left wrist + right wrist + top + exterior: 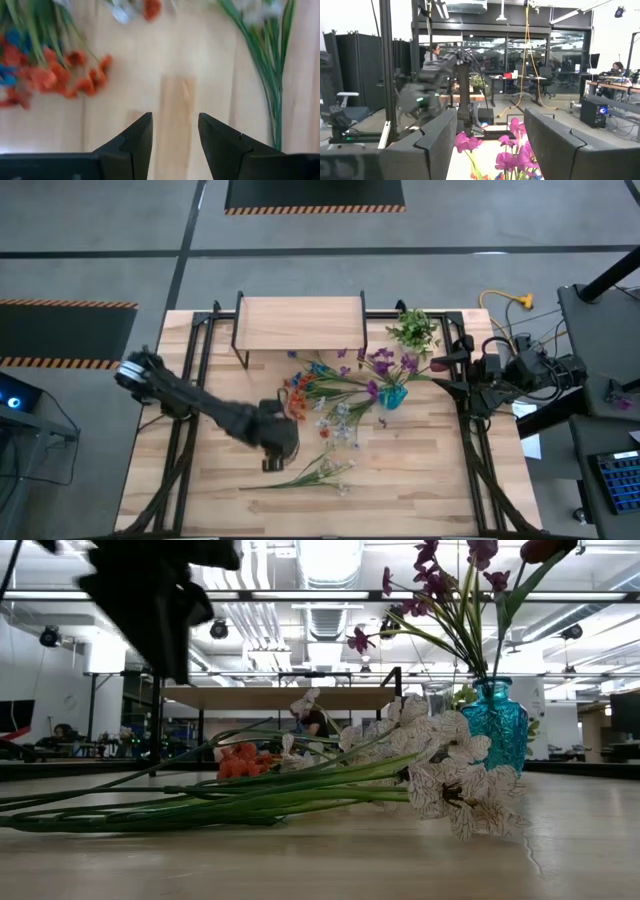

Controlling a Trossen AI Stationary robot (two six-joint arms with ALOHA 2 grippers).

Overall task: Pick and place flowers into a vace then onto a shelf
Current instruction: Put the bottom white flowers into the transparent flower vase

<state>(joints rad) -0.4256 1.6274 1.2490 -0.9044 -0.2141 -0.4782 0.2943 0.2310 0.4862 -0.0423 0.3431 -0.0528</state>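
A teal glass vase [392, 396] [493, 720] stands upright on the table with purple flowers [383, 364] in it. More flowers lie flat on the wood: orange [297, 396] [55, 77], blue [320, 369], white [340, 420] [450, 780], and a long-stemmed bunch [310, 473] [272, 75] nearer the front. The shelf [300, 325] stands at the far edge. My left gripper [272, 460] [175, 120] points down, open, above bare wood between the orange blooms and the long-stemmed bunch. My right gripper [445, 365] [490, 117] waits at the right edge, open and level.
A small leafy potted plant [413, 330] stands at the far right beside the shelf. Black frame rails [190, 380] run along both sides of the table. Bare wood lies along the front edge [420, 500].
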